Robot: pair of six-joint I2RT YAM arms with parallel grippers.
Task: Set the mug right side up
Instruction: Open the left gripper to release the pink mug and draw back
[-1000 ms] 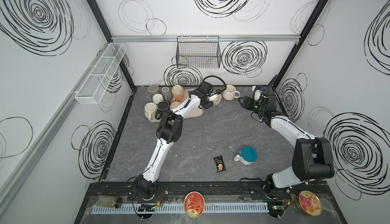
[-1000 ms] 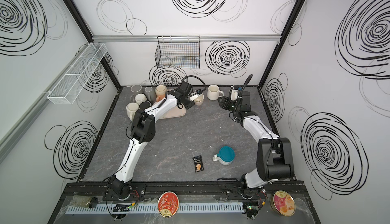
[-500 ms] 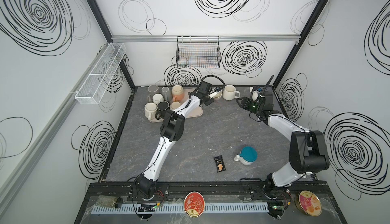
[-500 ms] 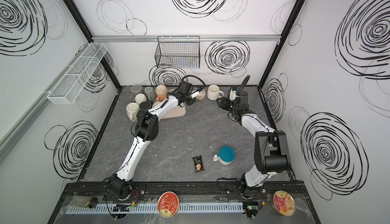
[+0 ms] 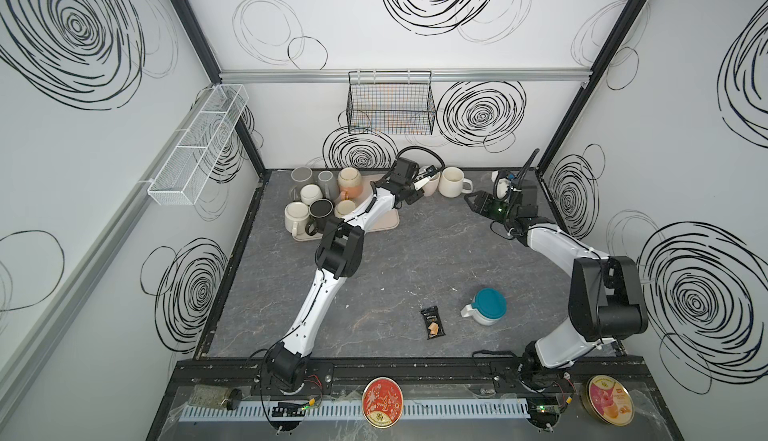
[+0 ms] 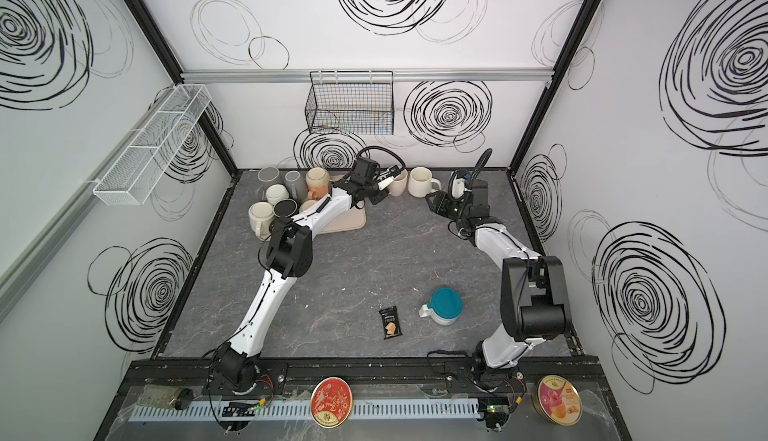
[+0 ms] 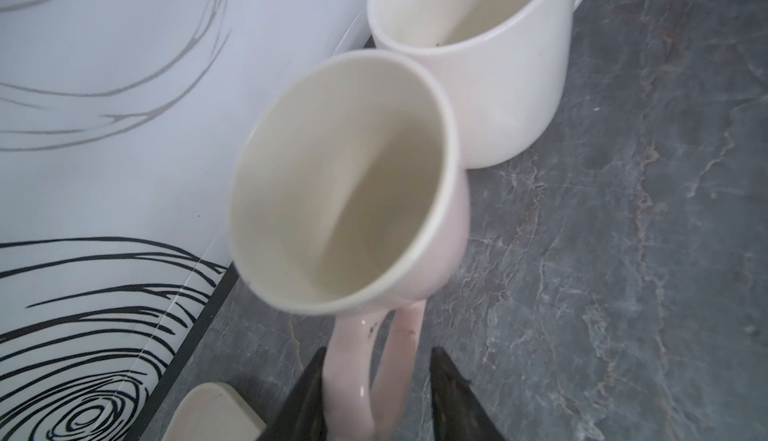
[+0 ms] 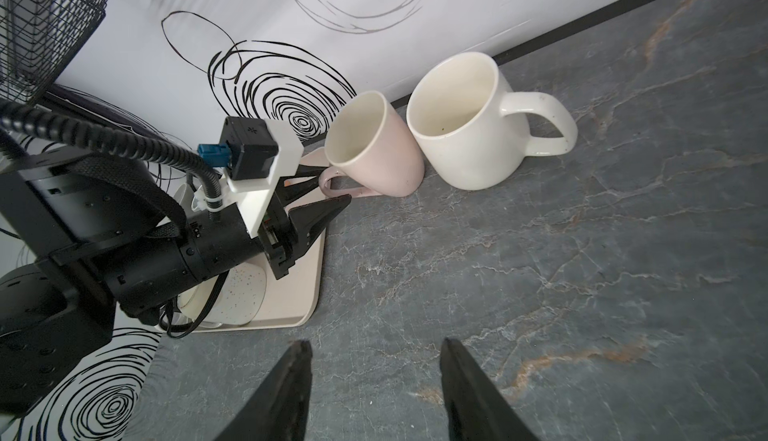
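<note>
**Inspector:** Both top views first. The jaws?

**Assessor:** The left gripper (image 5: 423,180) sits just above frame centre, at the pink mug (image 5: 432,186). Its jaws are too small there to judge. The right gripper (image 5: 469,200) lies right of centre, jaws parted and empty, near the cream mug (image 5: 453,180).

**Inspector:** Obstructions?

**Assessor:** A tray (image 5: 386,223) and a cluster of mugs (image 5: 316,204) lie under the left arm, left of centre. A snack packet (image 5: 433,323) and a teal-lidded cup (image 5: 486,306) sit lower right. Open table (image 5: 415,260) lies between the arms.

**Inspector:** The left wrist view?

**Assessor:** The jaws stand partly open astride the mug's handle (image 7: 353,376). One of the fingers (image 7: 303,401) is against it; the other stands off with a gap. The pink mug stands mouth up, base on the table, close against the back wall (image 7: 104,127). The cream mug is just beside it; contact cannot be told.

**Inspector:** The right wrist view?

**Assessor:** The right gripper's jaws are wide apart over bare table, holding nothing. Seen from the side, the left gripper's fingers are parted to either side of the handle, with the tray's edge right below them.
</note>
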